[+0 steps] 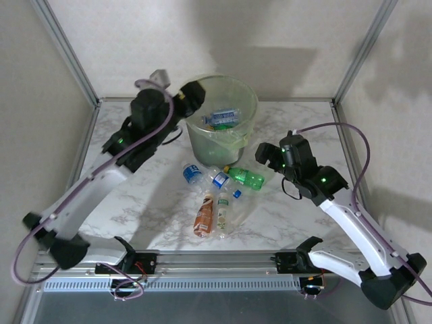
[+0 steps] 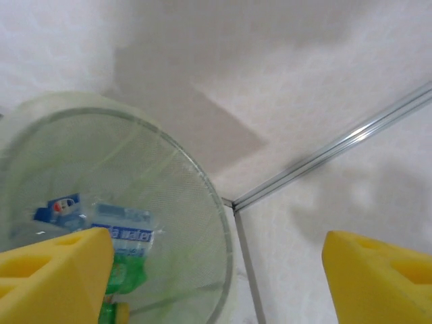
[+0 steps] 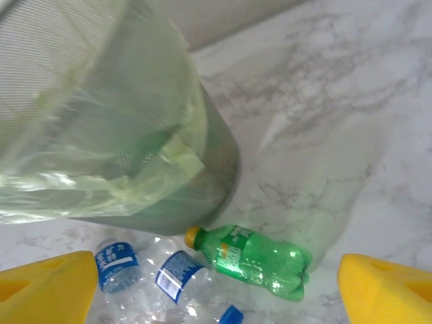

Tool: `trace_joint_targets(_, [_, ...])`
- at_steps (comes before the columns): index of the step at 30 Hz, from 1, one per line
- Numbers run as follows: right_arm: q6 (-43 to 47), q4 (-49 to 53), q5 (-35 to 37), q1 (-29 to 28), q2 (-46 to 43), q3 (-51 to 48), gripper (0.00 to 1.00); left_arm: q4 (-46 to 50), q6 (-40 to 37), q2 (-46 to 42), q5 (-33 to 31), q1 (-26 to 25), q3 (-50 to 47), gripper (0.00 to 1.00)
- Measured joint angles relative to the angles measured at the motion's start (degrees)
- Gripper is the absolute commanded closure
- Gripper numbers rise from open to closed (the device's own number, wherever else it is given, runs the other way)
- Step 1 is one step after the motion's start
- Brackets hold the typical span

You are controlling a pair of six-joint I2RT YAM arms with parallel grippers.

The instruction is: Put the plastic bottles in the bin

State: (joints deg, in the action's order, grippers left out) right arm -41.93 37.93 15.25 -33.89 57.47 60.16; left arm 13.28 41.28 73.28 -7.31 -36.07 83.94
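Observation:
The pale-green bin (image 1: pixel 233 138) stands at the back middle of the table, with a few bottles (image 1: pixel 221 119) inside. My left gripper (image 1: pixel 191 96) hovers open and empty over its left rim; in the left wrist view the yellow fingers (image 2: pixel 57 277) frame the bin's rim (image 2: pixel 214 202), a blue-labelled bottle (image 2: pixel 123 233) and a green one (image 2: pixel 127 275). My right gripper (image 1: pixel 268 154) is open above a green bottle (image 3: pixel 260 260) lying just in front of the bin (image 3: pixel 135 155). Two clear blue-labelled bottles (image 3: pixel 177 273) lie to its left. An orange-red bottle (image 1: pixel 204 213) lies nearer the front.
A clear bottle with a pale label (image 1: pixel 223 216) lies beside the orange-red one. Metal frame posts (image 2: pixel 324 152) and white walls enclose the marble table (image 1: pixel 297 216). A rail (image 1: pixel 216 260) runs along the near edge.

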Motion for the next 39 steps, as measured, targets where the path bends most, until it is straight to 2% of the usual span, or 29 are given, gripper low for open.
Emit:
trace_joint_targets(6, [-1.29, -2.23, -5.55, 0.63, 2.69, -7.08, 0.12, 0.72, -0.68, -11.89, -0.13, 2.62, -18.14, 0.15])
trace_joint_targets(12, [-3.61, -4.48, -9.35, -2.10, 4.09, -11.61, 0.13, 3.78, 0.39, -16.24, 1.16, 3.19, -29.07, 0.18])
trace_joint_targets(18, [-9.07, -4.24, -9.11, -14.40, 7.65, -12.28, 0.06, 5.38, 1.51, -15.78, 2.01, 3.19, -31.98, 0.20])
trace_joint_targets(24, [-15.58, -4.17, -8.79, -24.79, 12.11, -12.31, 0.05, 4.87, 2.27, -13.99, 2.25, 3.19, -32.26, 0.21])
trace_joint_targets(30, [-18.93, -5.55, -8.98, -29.57, 17.55, -12.22, 0.10, 4.63, 2.45, -13.57, 2.29, 3.19, -33.07, 0.22])
trace_joint_targets(39, [-19.87, -5.55, -9.07, -31.63, 25.35, -8.63, 0.12, 4.33, 2.49, -13.68, 3.08, 3.63, -34.34, 0.22])
